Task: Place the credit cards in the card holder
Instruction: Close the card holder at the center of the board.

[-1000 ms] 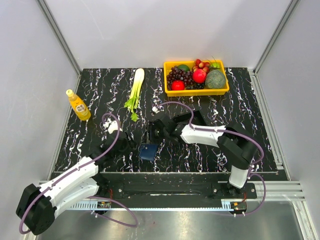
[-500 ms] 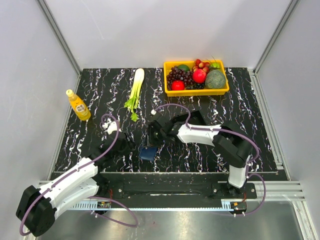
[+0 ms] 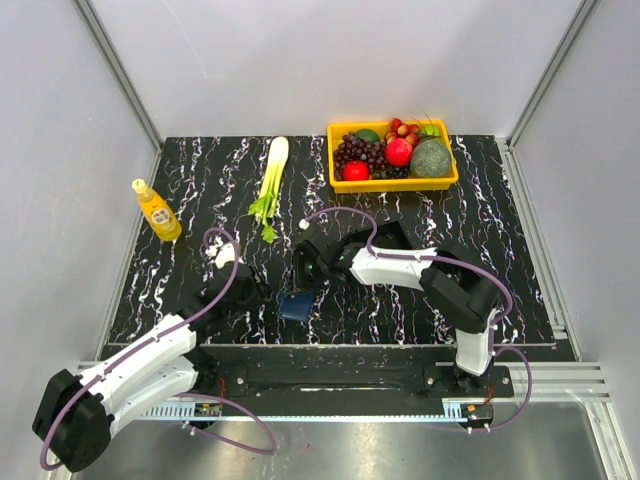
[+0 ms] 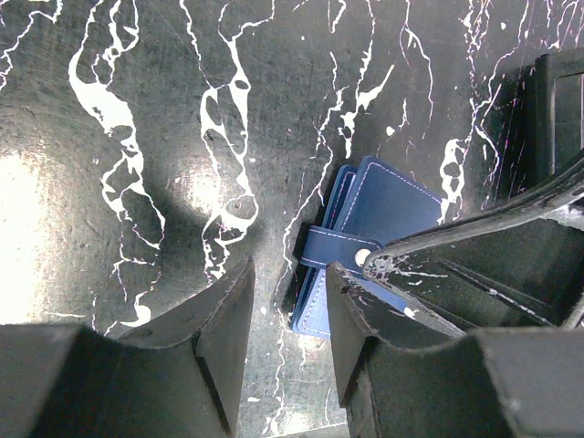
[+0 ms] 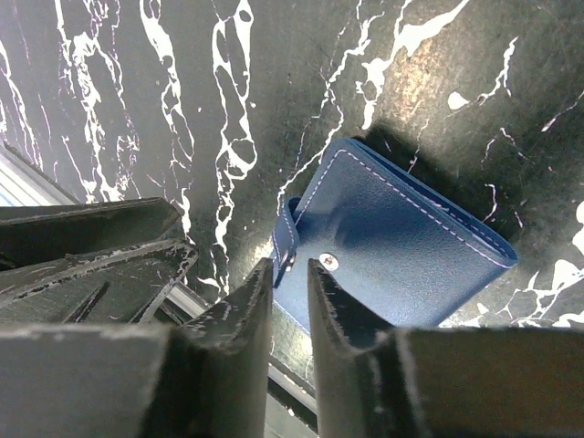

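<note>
The dark blue card holder [image 3: 296, 305] lies shut on the black marbled table near its front edge, its snap strap unfastened. It shows in the left wrist view [image 4: 388, 205] and the right wrist view [image 5: 411, 242]. My left gripper [image 4: 287, 306] is open and low on the table, its right finger beside the holder's near corner. My right gripper [image 5: 290, 274] is narrowly open, with its tips at the strap's end [image 5: 285, 239], beside the snap. In the top view the left gripper [image 3: 250, 287] is left of the holder and the right gripper [image 3: 302, 278] is just above it. No credit cards show.
A black tray [image 3: 398, 237] lies under my right arm. A yellow basket [image 3: 395, 185] of fruit stands at the back, with celery [image 3: 270, 180] to its left and a yellow bottle [image 3: 157, 210] at the far left. The table's front edge [image 5: 36, 187] is close to the holder.
My right gripper has moved a little left and down toward the card holder's strap. The left arm and the holder have stayed in place.
</note>
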Available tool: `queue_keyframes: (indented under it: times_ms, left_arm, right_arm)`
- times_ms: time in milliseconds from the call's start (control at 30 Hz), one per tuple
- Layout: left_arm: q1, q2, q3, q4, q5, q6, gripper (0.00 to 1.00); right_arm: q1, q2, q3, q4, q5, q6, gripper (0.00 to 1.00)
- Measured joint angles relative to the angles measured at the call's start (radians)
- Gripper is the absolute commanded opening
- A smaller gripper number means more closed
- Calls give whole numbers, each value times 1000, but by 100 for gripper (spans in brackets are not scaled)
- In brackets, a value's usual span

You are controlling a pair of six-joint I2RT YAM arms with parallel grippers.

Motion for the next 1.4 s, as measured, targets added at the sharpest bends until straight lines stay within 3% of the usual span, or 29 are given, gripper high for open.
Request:
queue_keyframes:
  times_ms: [67,233,400,700,900,1000,1200,1400]
  left_arm:
    - [0,2,-2,4,3,0,41]
    - [4,4,-9,13,11,5,41]
    - [4,5,-14,21,16,7,41]
    - [5,22,-14,42,26,7,41]
    - [5,29,-14,44,35,8,41]
    - [5,35,-14,45,40,12,41]
    - [5,40,-14,51,45,15,41]
    - [5,52,-14,52,48,15,41]
  right_arm:
    - [0,3,0,-2,0,0,9]
    - [0,3,0,-3,3,-9,0]
    - [0,3,-3,-3,11,-17,0]
    - [0,3,-31,-1,19,-22,8]
    - [1,3,-33,1,32,-26,21]
    - [1,3,-35,1,37,-27,22]
    - [1,3,-38,2,39,-29,22]
    - [1,-5,-45,6,42,-32,6]
